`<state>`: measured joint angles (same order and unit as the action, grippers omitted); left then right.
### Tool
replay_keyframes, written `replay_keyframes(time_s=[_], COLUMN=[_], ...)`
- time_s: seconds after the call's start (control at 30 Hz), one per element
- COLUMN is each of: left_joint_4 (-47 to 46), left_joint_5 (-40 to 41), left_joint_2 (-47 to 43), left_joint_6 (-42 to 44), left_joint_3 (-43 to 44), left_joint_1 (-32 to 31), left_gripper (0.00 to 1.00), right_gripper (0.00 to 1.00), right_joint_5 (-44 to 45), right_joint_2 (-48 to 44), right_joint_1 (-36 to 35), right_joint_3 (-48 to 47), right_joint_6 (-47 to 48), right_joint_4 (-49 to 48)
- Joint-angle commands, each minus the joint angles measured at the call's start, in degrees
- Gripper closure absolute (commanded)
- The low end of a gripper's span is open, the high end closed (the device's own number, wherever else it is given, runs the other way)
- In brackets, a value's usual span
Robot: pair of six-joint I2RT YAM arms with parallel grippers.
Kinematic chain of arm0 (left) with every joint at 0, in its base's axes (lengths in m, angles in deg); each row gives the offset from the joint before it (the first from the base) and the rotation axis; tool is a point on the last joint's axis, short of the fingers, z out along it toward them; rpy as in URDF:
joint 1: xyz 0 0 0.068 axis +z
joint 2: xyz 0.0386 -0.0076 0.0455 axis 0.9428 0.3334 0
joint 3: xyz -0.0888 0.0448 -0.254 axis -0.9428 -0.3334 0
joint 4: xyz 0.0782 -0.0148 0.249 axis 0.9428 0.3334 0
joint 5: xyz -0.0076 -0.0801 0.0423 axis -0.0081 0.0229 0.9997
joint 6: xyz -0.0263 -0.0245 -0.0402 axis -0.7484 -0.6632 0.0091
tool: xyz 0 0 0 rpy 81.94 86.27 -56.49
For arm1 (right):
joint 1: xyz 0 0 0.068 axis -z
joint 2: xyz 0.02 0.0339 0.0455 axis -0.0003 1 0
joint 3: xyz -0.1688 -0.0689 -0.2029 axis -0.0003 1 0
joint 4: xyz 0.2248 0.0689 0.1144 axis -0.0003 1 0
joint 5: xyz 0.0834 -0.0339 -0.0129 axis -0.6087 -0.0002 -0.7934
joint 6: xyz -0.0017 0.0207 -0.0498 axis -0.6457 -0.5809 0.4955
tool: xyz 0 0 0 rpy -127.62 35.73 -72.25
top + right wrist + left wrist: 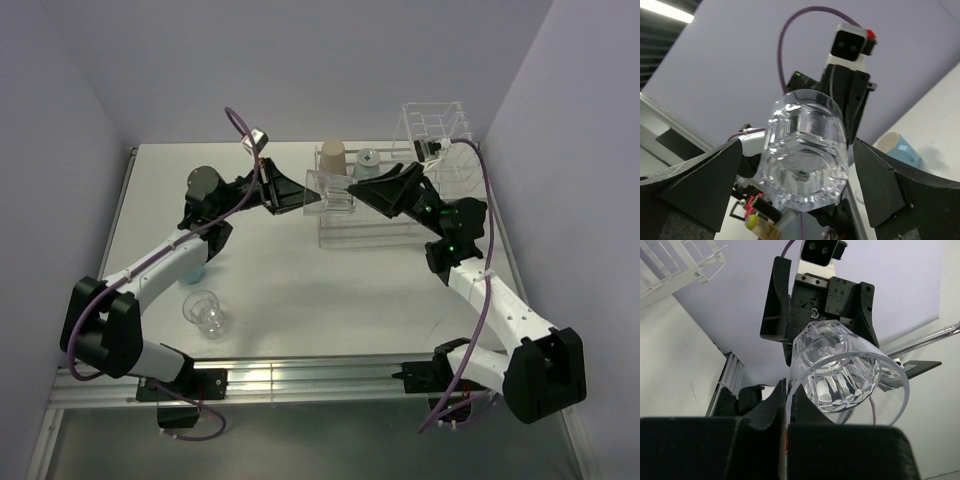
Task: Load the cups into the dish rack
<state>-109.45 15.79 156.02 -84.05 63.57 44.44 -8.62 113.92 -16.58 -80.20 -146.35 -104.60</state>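
Left claw (303, 195) is clamped on a clear tumbler (328, 195). In the left wrist view its fingers (782, 400) pinch the wall at the rim, with the tumbler (845, 370) lying on its side, mouth toward the camera.

Right claw (357, 188) is wide open, jaws either side of the tumbler's base. In the right wrist view there's a gap on both sides of the glass (805, 150); contact with the right claw (798, 144) isn't visible.

The tumbler is off the bench (300, 280), hanging between the two claws at the left end of the dish rack (380, 230).

The rack sits toward the bench's far right corner, with the tall dividers (435, 125) at its far right end.

Tan paper cup (332, 158) is upside down in the rack's far left corner. Small light blue cup (367, 160) is just right of it, also in the rack.

Second clear tumbler (205, 313) is upright on the bench, near left, close to the left arm's base.

Blue cup (192, 272) is on the bench just beyond it, mostly hidden under the left forearm. It also shows in the right wrist view (900, 150). Can't tell if it has a handle.
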Motion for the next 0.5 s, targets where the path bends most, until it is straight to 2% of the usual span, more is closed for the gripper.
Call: replay_keyframes(time_s=[0.0,0.13,0.27,0.37,0.47], left_joint_4=[-2.9,-2.6,-1.9,-1.9,-1.8], left_joint_5=[1.3,1.5,1.8,2.0,2.0], left_joint_2=[0.0,0.4,0.8,1.2,1.4], left_joint_6=[1.1,1.2,1.7,1.8,1.8], left_joint_3=[3.1,3.9,4.4,4.4,4.5], left_joint_1=[-0.5,-0.8,-1.4,-1.8,-2.0], left_gripper=[1.00,1.00,1.00,1.00,1.00], right_gripper=[0.00,0.00,0.01,0.06,0.19], right_joint_5=[-0.6,1.7,1.8,1.7,1.7], right_joint_2=[-2.4,-4.6,-5.2,-5.0,-4.7], right_joint_1=[-0.9,-2.6,-2.7,-2.8,-2.9], right_joint_3=[-2.5,-3.6,-3.4,-3.4,-3.5], right_joint_6=[5.4,12.8,13.7,13.2,12.7], right_joint_4=[6.1,15.8,16.4,15.8,15.2])
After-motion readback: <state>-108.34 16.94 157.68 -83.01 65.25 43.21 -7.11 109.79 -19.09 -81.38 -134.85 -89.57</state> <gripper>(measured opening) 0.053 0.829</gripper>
